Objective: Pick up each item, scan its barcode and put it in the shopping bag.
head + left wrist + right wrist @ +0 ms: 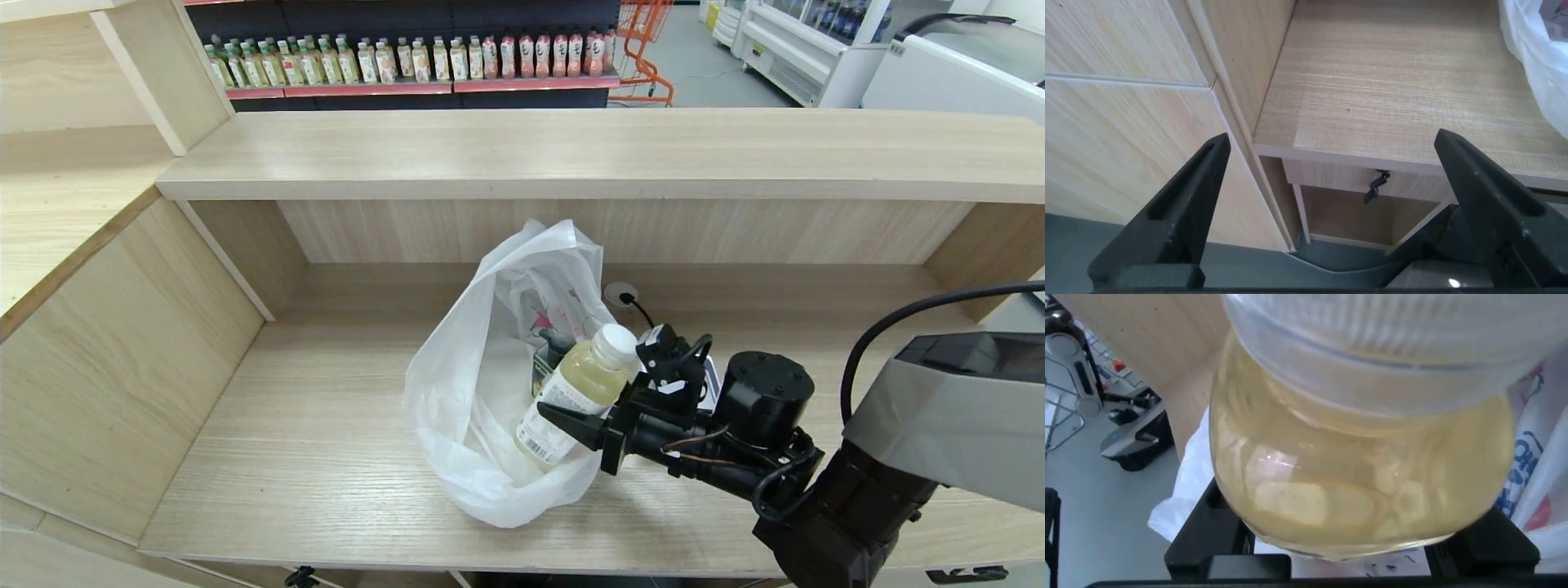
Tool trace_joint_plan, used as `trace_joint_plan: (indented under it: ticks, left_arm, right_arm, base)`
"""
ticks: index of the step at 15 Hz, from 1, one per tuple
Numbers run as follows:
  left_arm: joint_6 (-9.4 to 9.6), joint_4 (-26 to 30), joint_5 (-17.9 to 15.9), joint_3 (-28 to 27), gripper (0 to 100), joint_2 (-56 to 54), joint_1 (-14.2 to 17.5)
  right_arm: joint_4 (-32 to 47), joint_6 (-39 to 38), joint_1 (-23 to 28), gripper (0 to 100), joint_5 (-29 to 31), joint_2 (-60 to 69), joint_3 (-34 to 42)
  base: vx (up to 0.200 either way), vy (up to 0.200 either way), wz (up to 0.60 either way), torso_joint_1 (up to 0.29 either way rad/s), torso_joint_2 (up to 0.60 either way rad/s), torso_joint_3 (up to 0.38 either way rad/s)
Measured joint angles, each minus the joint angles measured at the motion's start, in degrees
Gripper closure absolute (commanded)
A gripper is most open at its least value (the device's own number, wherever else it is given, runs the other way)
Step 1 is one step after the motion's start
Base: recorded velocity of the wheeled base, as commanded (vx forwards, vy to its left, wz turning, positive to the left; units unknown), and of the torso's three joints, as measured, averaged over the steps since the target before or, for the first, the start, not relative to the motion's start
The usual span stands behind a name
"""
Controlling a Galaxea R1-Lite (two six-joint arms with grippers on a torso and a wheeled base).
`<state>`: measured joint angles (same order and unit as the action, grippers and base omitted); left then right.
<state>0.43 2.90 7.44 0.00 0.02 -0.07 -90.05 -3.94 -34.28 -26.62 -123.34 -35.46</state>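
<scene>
Bench (pixel 310 457): light wood, recessed under a higher ledge. Left wrist view looks down on its front edge (pixel 1388 73).
Shopping bag (pixel 473 392): white plastic, standing mid-bench with its mouth open toward the right arm. An edge of it also shows in the left wrist view (pixel 1539 57).
Right pincer (pixel 581 412): at the bag mouth, closed on the bottle (pixel 575 392). One dark finger (pixel 571 426) crosses the label near the bottle's base.
Bottle: pale yellow drink, white cap (pixel 614 343), tilted with the cap up and toward the arm. The base end is inside the bag opening. In the right wrist view it sits right in front of the camera (pixel 1364 474), between the fingers.
Left pincer (pixel 1327 220): open, nothing between the fingers, low off the bench's front edge, apart from the bag.
Already in the bag: a green box with a dark-topped item (pixel 549 355), just behind the bottle.
Round cable port (pixel 620 292) in the bench behind the bag, with a black lead coming out.
</scene>
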Motion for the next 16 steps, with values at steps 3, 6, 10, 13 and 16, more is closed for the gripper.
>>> trace_joint_plan:
  ticks: [3, 6, 10, 13, 16]
  left_arm:
    - [0.01, 0.0, 0.0, 0.0, 0, 0.0, 0.0]
    - [0.01, 0.0, 0.0, 0.0, 0, 0.0, 0.0]
    - [0.0, 0.0, 0.0, 0.0, 0, 0.0, 0.0]
    - [0.01, 0.0, 0.0, 0.0, 0, 0.0, 0.0]
    - [0.01, 0.0, 0.0, 0.0, 0, 0.0, 0.0]
  right_arm:
    - [-0.2, 1.7, 0.0, 100, -0.4, -1.2, -1.3]
    - [-0.4, 4.0, 0.1, 100, -0.7, -2.8, -2.1]
    - [-0.5, 5.9, 0.9, 0, -2.9, -4.3, -2.9]
    - [-0.4, 5.9, 1.0, 0, -3.1, -4.7, -3.1]
    - [0.3, 3.9, 0.4, 0, -3.1, -3.4, -2.9]
  base:
    - [0.0, 0.0, 0.0, 0.0, 0.0, 0.0]
    - [0.0, 0.0, 0.0, 0.0, 0.0, 0.0]
    - [0.0, 0.0, 0.0, 0.0, 0.0, 0.0]
    - [0.0, 0.0, 0.0, 0.0, 0.0, 0.0]
    - [0.0, 0.0, 0.0, 0.0, 0.0, 0.0]
